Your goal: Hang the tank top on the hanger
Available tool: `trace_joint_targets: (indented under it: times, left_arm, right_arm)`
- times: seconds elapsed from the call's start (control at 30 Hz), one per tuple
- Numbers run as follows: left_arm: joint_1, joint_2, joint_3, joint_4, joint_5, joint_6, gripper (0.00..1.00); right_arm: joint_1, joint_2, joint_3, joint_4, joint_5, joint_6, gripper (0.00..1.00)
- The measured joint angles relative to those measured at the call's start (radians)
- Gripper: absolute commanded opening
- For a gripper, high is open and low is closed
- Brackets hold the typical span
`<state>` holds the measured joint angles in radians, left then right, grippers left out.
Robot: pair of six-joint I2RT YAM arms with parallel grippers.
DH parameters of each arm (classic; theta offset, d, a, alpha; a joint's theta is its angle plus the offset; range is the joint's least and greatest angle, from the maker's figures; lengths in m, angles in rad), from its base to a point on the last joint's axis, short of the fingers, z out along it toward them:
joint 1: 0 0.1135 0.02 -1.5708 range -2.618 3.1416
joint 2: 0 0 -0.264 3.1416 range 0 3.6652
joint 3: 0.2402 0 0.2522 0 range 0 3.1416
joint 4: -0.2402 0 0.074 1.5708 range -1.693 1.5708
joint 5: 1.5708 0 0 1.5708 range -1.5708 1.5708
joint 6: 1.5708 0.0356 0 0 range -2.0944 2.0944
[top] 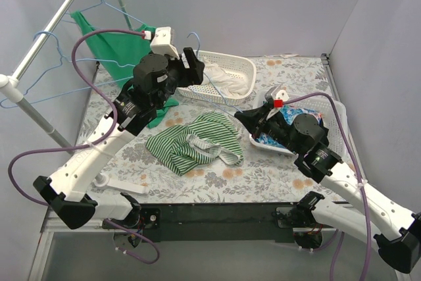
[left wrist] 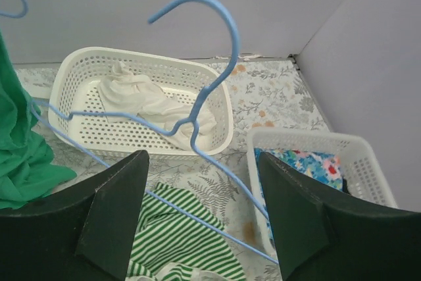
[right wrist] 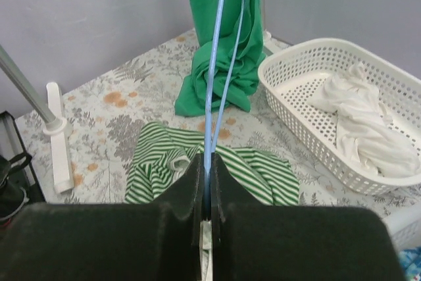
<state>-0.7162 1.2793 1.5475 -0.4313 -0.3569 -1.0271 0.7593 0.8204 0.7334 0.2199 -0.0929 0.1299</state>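
On the flowered table between my two arms, the striped tank top [top: 197, 139] lies rumpled and flat. Its long axis runs roughly left to right, and the white-edged openings face the right side. The light-blue hanger [left wrist: 230, 44] is up in the air above it, not yet in the fabric. My right gripper [right wrist: 207, 189] is clamped on the hanger's wire, which runs away from it, far and left, toward the hook. My left gripper [left wrist: 202, 159] has its jaws wide apart and grips nothing. The hanger's neck shows just beyond them, in front of the white basket [top: 247, 67] with the white cloth.

What matters for the next move is that the tank top sits near and left of the right claw and near of the left claw, below both. I judge the free left arm better placed to take the hanger by its neck, while the right lets go and is freed for the tank top. I'd worry about the thin wire twisting in the clamp.
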Motion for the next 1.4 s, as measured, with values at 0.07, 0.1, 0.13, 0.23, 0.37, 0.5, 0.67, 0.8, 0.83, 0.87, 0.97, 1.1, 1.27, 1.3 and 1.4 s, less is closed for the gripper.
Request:
trace_joint_targets:
  times: [0.07,0.1,0.13,0.23,0.37,0.5,0.67,0.8,0.83,0.87,0.97,1.1,1.27,1.3,1.4]
  left_arm:
    - [0.000,0.012,0.006,-0.003,0.016,0.026,0.69]
    - [0.000,0.020,0.006,-0.006,0.033,0.054,0.69]
    - [0.000,0.025,0.006,-0.012,0.045,0.075,0.69]
    - [0.000,0.031,0.006,-0.018,0.067,0.126,0.69]
    - [0.000,0.048,0.021,-0.025,0.068,0.182,0.69]
    - [0.000,0.056,0.008,-0.017,0.067,0.208,0.68]
    - [0.000,0.056,-0.029,-0.008,0.082,0.214,0.68]
    - [0.000,0.056,-0.054,-0.005,0.090,0.211,0.66]
    - [0.000,0.056,-0.063,0.001,0.093,0.208,0.64]
    - [0.000,0.054,-0.074,0.005,0.093,0.206,0.63]
    - [0.001,0.053,-0.102,0.017,0.098,0.196,0.53]
    - [0.008,0.052,-0.123,0.045,0.116,0.184,0.14]
    - [0.017,0.038,-0.162,0.093,0.117,0.177,0.00]
    - [0.016,0.029,-0.179,0.102,0.117,0.177,0.00]
    - [0.017,-0.001,-0.217,0.119,0.105,0.174,0.00]
  right_arm:
    - [0.000,-0.012,-0.001,-0.041,-0.013,0.001,0.01]
    - [0.000,-0.020,-0.001,-0.065,-0.023,0.001,0.01]
    - [0.000,-0.025,-0.001,-0.082,-0.032,0.001,0.01]
    - [0.000,-0.033,-0.001,-0.123,-0.051,0.001,0.01]
    - [0.000,-0.034,-0.001,-0.172,-0.068,0.001,0.01]
    - [0.000,-0.036,0.000,-0.202,-0.076,0.001,0.01]
    - [0.000,-0.043,0.007,-0.233,-0.086,0.001,0.01]
    - [0.000,-0.066,0.018,-0.251,-0.090,0.002,0.01]
    - [0.000,-0.073,0.021,-0.253,-0.090,0.002,0.01]
    - [0.000,-0.079,0.024,-0.256,-0.090,0.002,0.01]
    - [0.000,-0.095,0.034,-0.259,-0.093,0.005,0.01]
    - [0.000,-0.105,0.038,-0.277,-0.098,0.013,0.01]
    - [0.000,-0.114,0.038,-0.296,-0.100,0.025,0.14]
    - [0.000,-0.117,0.038,-0.301,-0.099,0.027,0.24]
    - [0.000,-0.119,0.038,-0.309,-0.087,0.039,0.49]
